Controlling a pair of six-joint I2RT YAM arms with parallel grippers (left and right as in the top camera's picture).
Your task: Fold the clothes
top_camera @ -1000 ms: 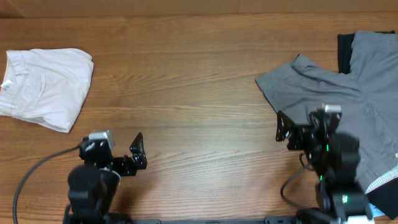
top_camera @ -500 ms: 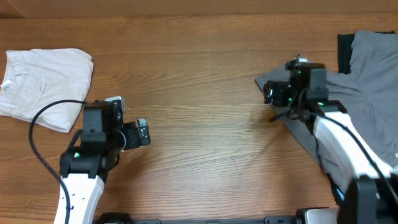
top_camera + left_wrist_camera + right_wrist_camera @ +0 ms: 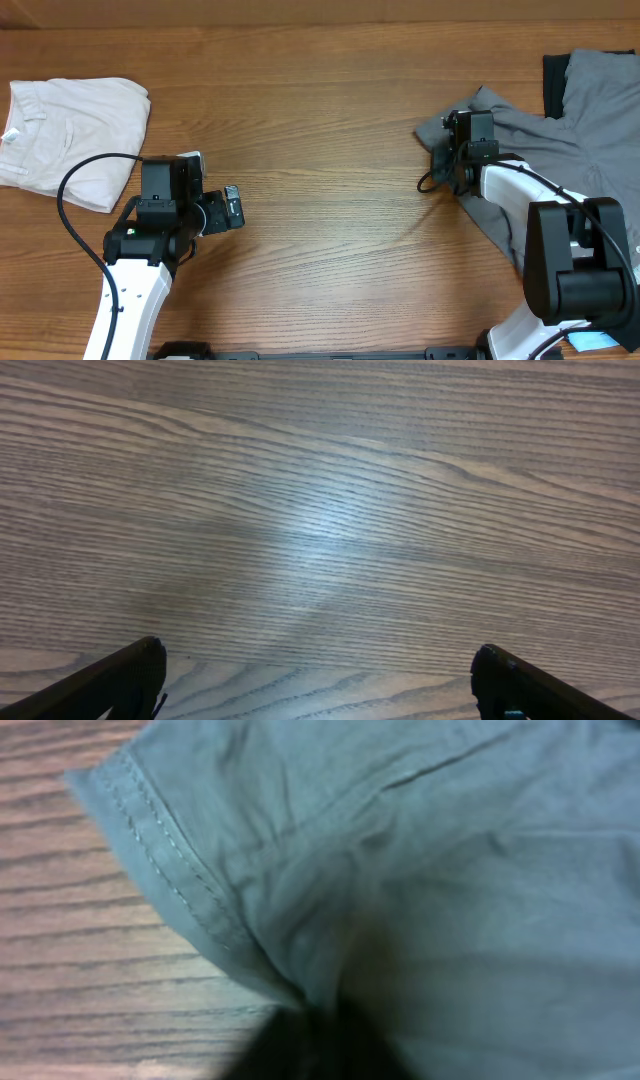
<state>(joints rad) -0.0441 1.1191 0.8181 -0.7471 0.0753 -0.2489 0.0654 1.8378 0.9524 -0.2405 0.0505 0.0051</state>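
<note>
The clothes, a grey T-shirt, lie spread at the right side of the table, one sleeve corner pointing left. My right gripper sits at that sleeve corner and is shut on the fabric. In the right wrist view the grey cloth fills the picture, its stitched hem runs along the left, and folds bunch into my dark right gripper at the bottom. My left gripper hangs open over bare wood at the left, its left gripper holding nothing.
A white folded garment lies at the far left edge. A black garment shows under the T-shirt at the back right. Brown wooden table runs between the two arms.
My right arm reached forward and left to the T-shirt's sleeve corner, and its jaws went from open to shut on the cloth. My left arm came down and stays open.
</note>
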